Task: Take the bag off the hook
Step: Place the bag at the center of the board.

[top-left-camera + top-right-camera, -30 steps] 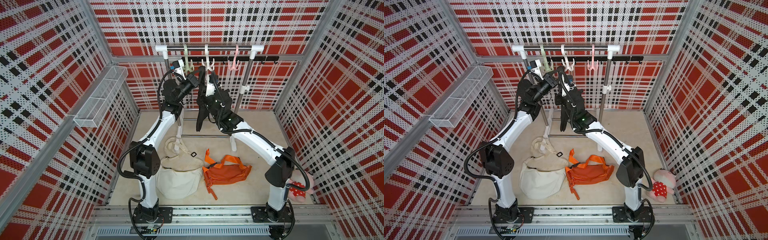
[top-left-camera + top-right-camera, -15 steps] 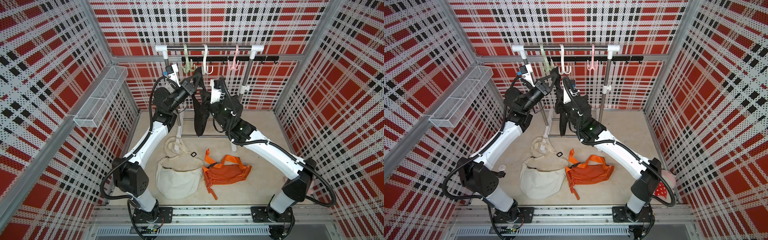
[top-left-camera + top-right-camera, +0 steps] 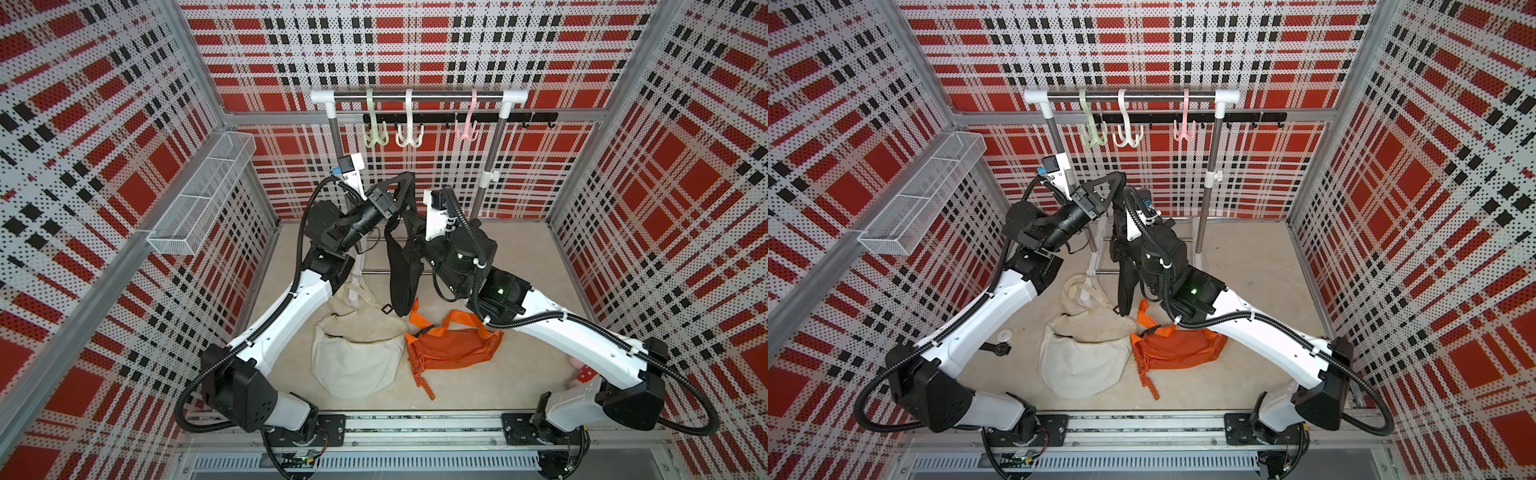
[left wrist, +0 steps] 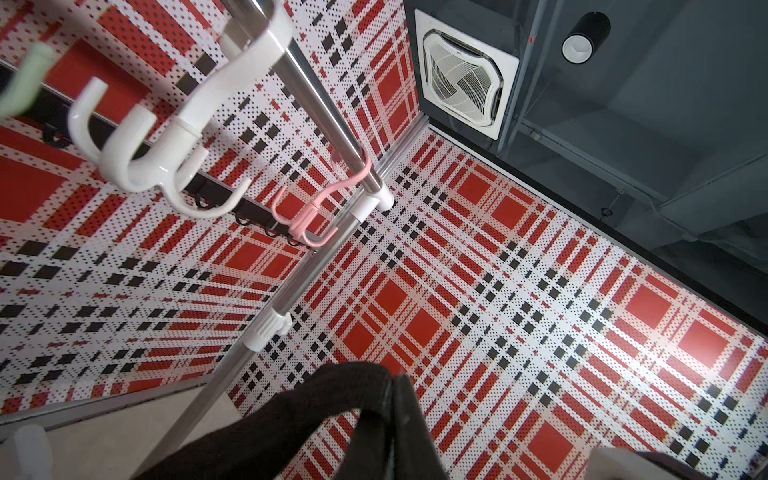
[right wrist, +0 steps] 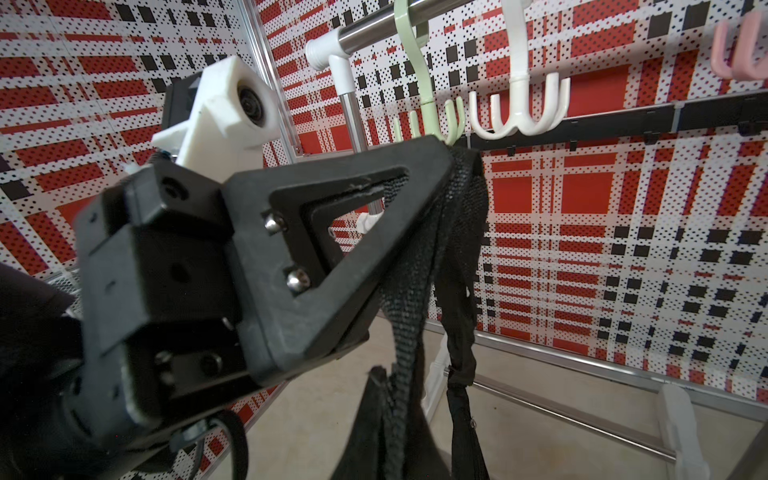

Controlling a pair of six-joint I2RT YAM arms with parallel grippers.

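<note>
Left gripper [image 5: 452,162]: clamped tight on the black webbing strap [image 5: 411,291], held up below the hooks.
Right gripper [image 3: 1117,248]: closed and pressed against the bag's side, mostly hidden; what it pinches cannot be told.
Black fabric sling bag [image 3: 401,270]: dangles from the left gripper, apart from every hook, with its lower end near the orange bag.
Hooks: the pale green plastic hook [image 3: 374,133], white plastic hook [image 3: 409,133] and pink plastic hook [image 3: 467,129] hang on the steel rail [image 3: 440,96].
Floor: the cream canvas bag [image 3: 357,361] and orange nylon bag [image 3: 449,349] lie side by side, touching.
</note>
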